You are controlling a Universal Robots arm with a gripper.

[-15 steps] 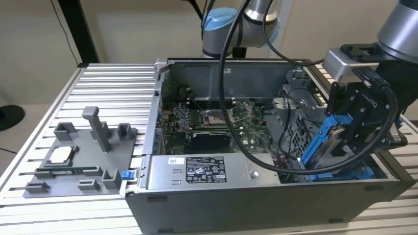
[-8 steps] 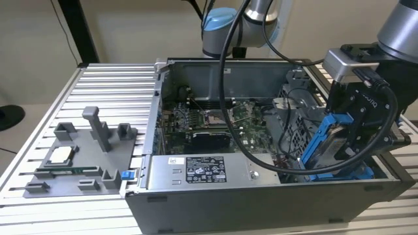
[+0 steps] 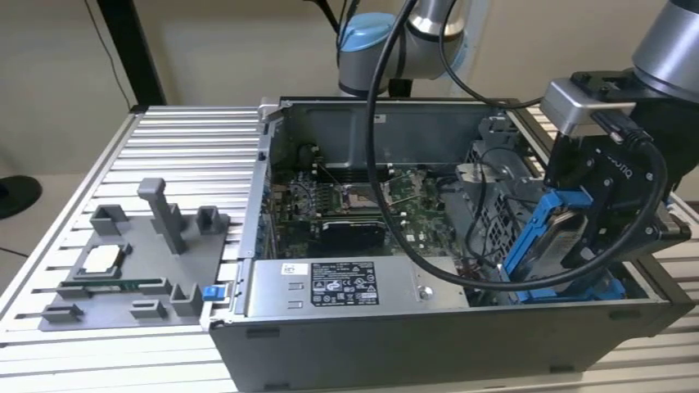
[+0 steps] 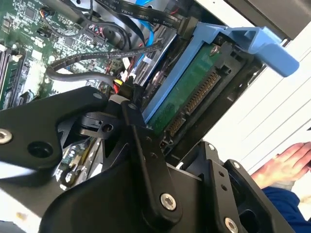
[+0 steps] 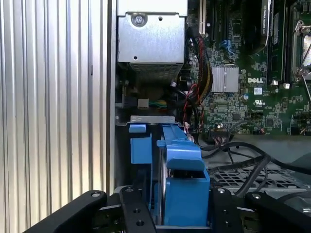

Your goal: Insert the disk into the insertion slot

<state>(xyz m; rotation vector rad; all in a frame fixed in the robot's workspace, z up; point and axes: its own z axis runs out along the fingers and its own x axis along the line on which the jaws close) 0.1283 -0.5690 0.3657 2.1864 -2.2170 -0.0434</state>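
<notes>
The desk [image 3: 175, 155] is a silvery metal top of long parallel ribs, running edge to edge. Two things sit straight on it. Toward the exterior view's left lies a flat grey fixture tray [image 3: 104, 304] with upright posts. Just beside the tray, toward the exterior view's right, stands a big grey computer case [image 3: 437, 344], open on top, its boards and cables showing.
</notes>
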